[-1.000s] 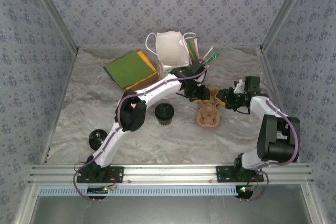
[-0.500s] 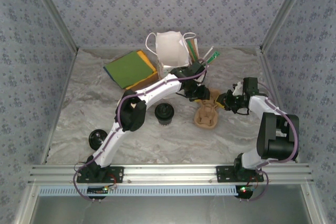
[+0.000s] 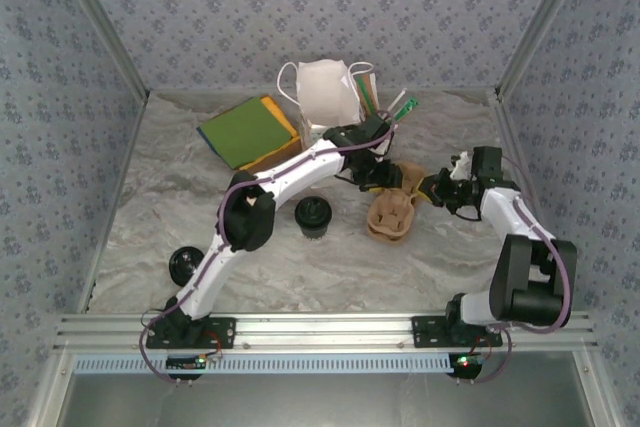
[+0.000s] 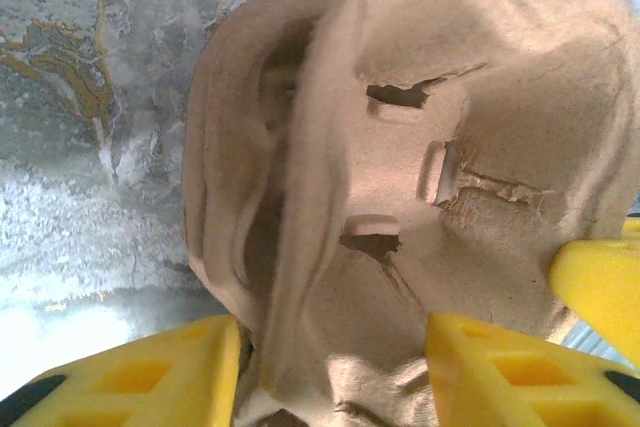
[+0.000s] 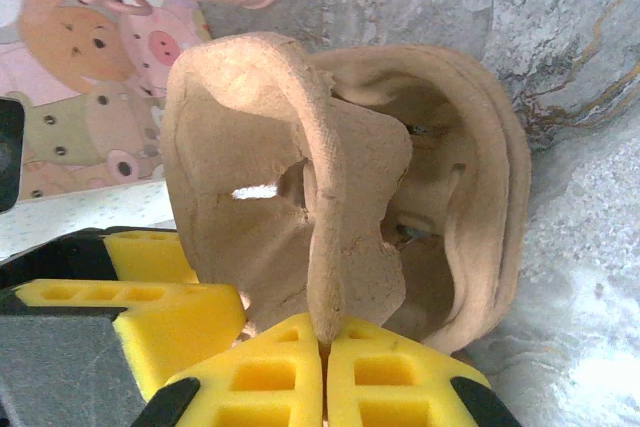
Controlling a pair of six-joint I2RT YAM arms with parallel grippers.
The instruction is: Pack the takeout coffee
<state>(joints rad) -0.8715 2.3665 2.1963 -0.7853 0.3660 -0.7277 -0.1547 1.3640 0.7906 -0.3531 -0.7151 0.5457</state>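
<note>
The takeout coffee (image 3: 313, 215), a dark cup with a black lid, stands upright on the table left of the brown pulp cup carrier (image 3: 391, 215). Neither gripper touches it. My left gripper (image 3: 380, 179) is at the carrier's far end. Its yellow fingers (image 4: 150, 372) stand apart, open, astride a fold of the carrier (image 4: 420, 147). My right gripper (image 3: 428, 192) comes in from the right. In the right wrist view its gripper (image 5: 325, 342) is shut on a thin upright ridge of the carrier (image 5: 300, 177).
A white bag (image 3: 325, 92) stands at the back with straws (image 3: 368, 92) beside it. Green and yellow napkins (image 3: 248, 132) lie at the back left. A small black item (image 3: 183, 265) sits near the left front. A printed pink surface (image 5: 80, 97) shows behind the carrier.
My right gripper has closed onto the carrier's ridge. The left gripper's jaws have spread wider. The carrier has shifted slightly and tilted.
</note>
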